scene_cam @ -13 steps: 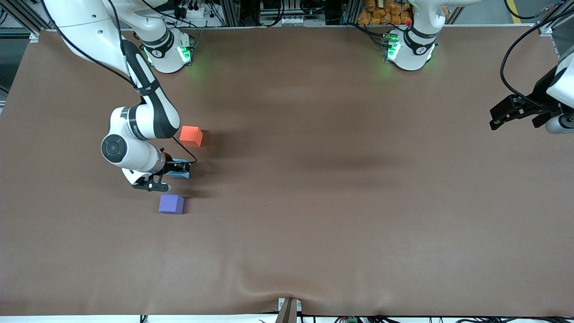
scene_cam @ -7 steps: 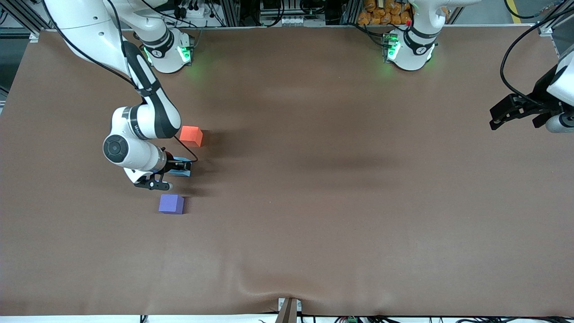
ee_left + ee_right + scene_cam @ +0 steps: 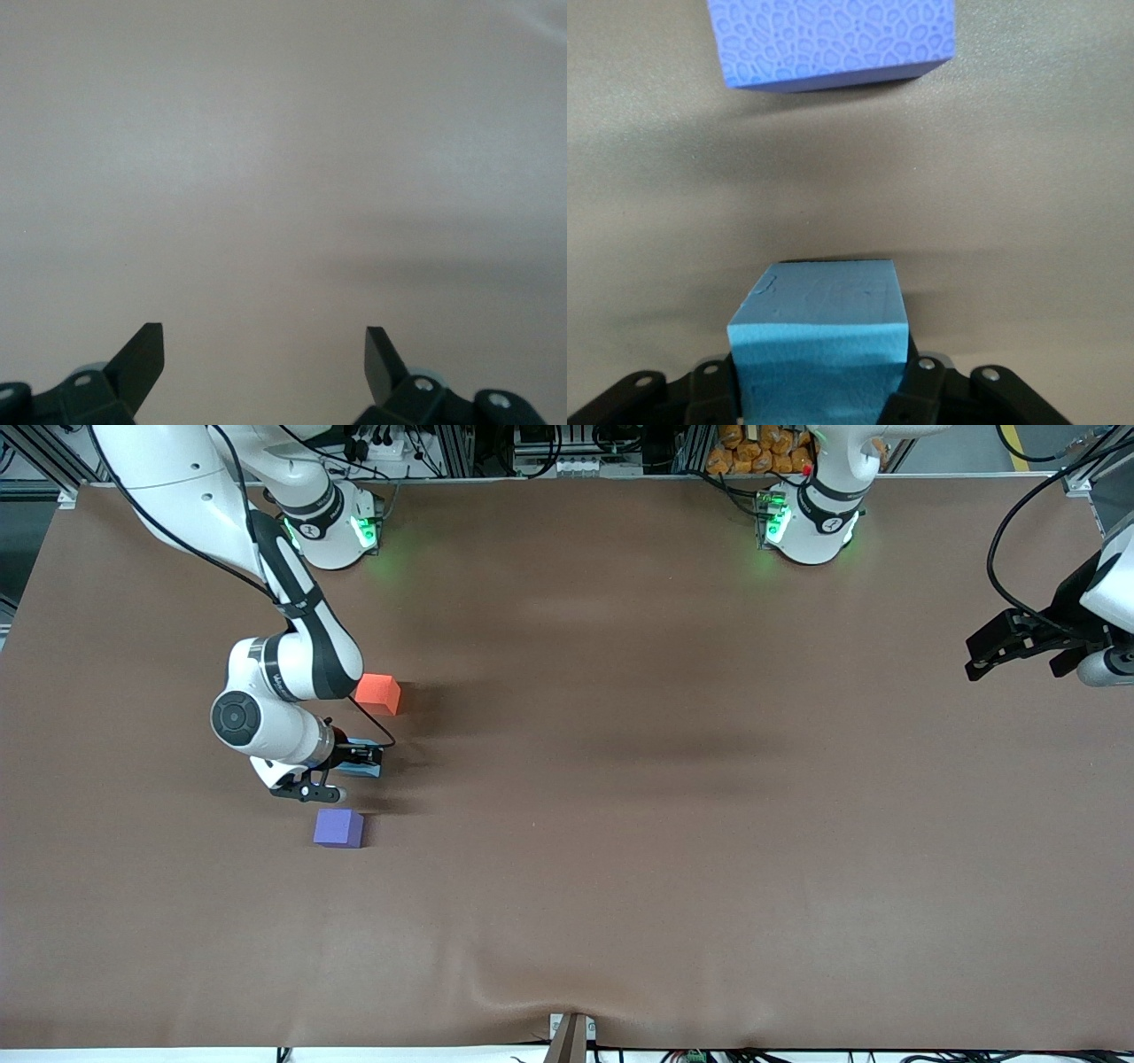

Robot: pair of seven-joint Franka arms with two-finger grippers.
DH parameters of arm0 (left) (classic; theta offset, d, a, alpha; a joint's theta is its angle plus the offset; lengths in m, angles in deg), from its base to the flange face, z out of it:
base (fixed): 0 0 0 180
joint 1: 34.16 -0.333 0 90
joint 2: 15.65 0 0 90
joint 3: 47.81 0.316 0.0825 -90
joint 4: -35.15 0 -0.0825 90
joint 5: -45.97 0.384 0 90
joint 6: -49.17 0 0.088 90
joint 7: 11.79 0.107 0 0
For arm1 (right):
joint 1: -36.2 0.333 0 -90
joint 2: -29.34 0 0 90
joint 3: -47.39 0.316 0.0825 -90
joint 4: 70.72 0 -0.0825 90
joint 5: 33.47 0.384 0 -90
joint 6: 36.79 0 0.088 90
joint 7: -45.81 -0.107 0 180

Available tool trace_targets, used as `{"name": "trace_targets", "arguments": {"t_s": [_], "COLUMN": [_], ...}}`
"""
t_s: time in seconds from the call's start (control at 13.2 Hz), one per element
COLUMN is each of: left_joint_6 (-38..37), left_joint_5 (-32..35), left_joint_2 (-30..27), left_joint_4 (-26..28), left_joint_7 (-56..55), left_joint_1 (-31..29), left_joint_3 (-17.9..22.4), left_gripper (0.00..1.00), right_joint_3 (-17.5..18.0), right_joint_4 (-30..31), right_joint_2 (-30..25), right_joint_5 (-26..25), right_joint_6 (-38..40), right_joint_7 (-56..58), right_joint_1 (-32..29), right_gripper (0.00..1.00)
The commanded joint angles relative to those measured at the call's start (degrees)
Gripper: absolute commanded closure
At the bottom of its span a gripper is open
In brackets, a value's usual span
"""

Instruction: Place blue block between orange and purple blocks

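My right gripper [image 3: 361,758] is shut on the light blue block [image 3: 370,771] and holds it low over the table, between the orange block [image 3: 378,693] and the purple block [image 3: 338,828]. In the right wrist view the blue block [image 3: 819,341] fills the gap between the fingers [image 3: 924,379], and the purple block [image 3: 833,40] lies a short way ahead of it. I cannot tell whether the blue block touches the table. My left gripper [image 3: 1005,646] is open and empty and waits over the left arm's end of the table; its wrist view [image 3: 264,350] shows only bare table.
The brown table cover [image 3: 620,824] has a raised wrinkle near the front edge [image 3: 532,992]. The right arm's elbow and wrist [image 3: 275,700] hang over the table beside the orange block.
The right arm's wrist has shifted slightly toward the orange block, with the blue block still in its grip. The left arm has not moved.
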Motion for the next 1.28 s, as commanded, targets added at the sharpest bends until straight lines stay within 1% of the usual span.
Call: {"name": "trace_targets", "arguments": {"t_s": [0.0, 0.3, 0.45, 0.6, 0.68, 0.76, 0.98, 1.06, 1.21], "left_joint_6": [-2.11, -4.58, -4.58, -4.58, -4.58, -4.58, -4.32, -4.32, -4.32], "left_joint_5": [-1.11, -1.11, -1.11, -1.03, -1.03, -0.68, -0.41, -0.32, -0.32], "left_joint_2": [-0.05, -0.93, -0.93, -1.02, -1.02, -0.93, -0.49, -0.49, -0.49], "left_joint_4": [-0.43, -0.78, -0.87, -0.87, -0.87, -0.95, -0.96, -0.96, -1.65], "left_joint_7": [0.92, 0.83, 0.65, 0.74, 0.74, 0.74, 0.74, 0.65, 0.65], "left_joint_1": [-0.35, -0.44, -0.44, -0.44, -0.44, -0.35, -0.35, -0.26, -0.26], "left_joint_3": [0.17, 0.61, 0.52, 0.35, 0.35, 0.26, 0.26, 0.26, 0.26], "left_gripper": [0.00, 0.00, 0.00, 0.00, 0.00, 0.00, 0.00, 0.00, 0.00], "right_joint_3": [-0.01, -0.01, -0.10, -0.36, -0.36, -0.36, -0.36, -0.19, 0.08], "right_joint_4": [0.96, -0.18, -4.20, -11.49, -13.26, -13.54, -13.45, -13.46, -14.07], "right_joint_2": [-0.40, -2.15, -5.31, -7.42, -8.82, -11.10, -18.30, -21.46, -25.26], "right_joint_5": [0.98, 0.98, 0.90, 0.63, 0.46, 0.37, 0.11, -0.42, -2.44], "right_joint_6": [-1.29, 0.89, 10.17, 20.89, 24.34, 26.37, 29.20, 30.08, 34.63], "right_joint_7": [0.91, 0.91, 0.91, 1.00, 1.00, 1.09, 3.36, 5.55, 10.99], "right_joint_1": [0.44, 0.35, 0.00, -2.36, -3.24, -4.56, -7.72, -9.39, -13.26], "right_gripper": [0.00, 0.00, 0.00, 0.00, 0.00, 0.00, 0.00, 0.00, 0.00]}}
